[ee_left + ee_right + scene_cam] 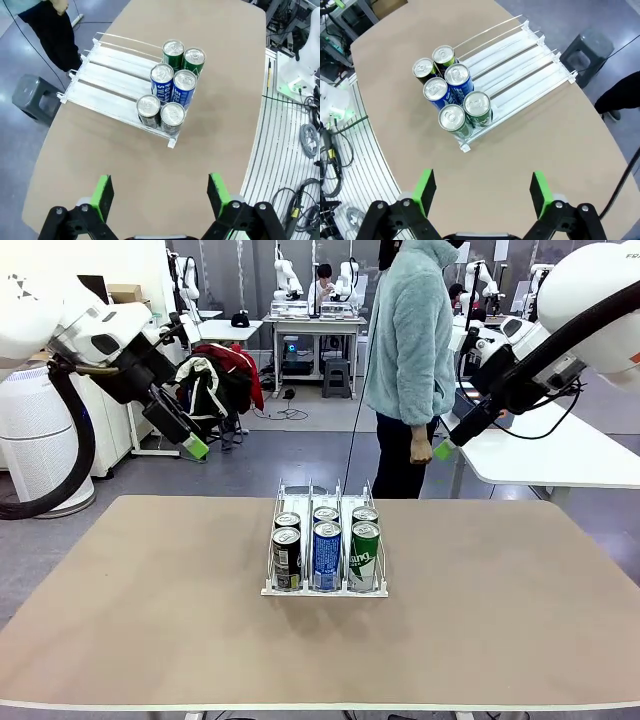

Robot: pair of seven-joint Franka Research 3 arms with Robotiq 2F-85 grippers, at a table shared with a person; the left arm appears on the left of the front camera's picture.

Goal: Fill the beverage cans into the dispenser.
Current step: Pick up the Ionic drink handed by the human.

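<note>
The dispenser (325,592) stands at the middle of the table with its front lip toward me. Two black cans (286,555) fill the front of its left lane, two blue cans (327,552) the middle lane and two green cans (364,552) the right lane. My left gripper (195,448) hangs open high above the table's far left, looking down on the dispenser (110,75) and the cans (172,85). My right gripper (445,450) hangs open high at the far right, looking down on the dispenser (520,60) and the cans (457,80). Neither holds anything.
A person (405,360) in a light fleece stands at the table's far side, just behind the rack. The back halves of the three lanes hold no cans. A grey stool (35,97) stands on the floor beyond the far edge.
</note>
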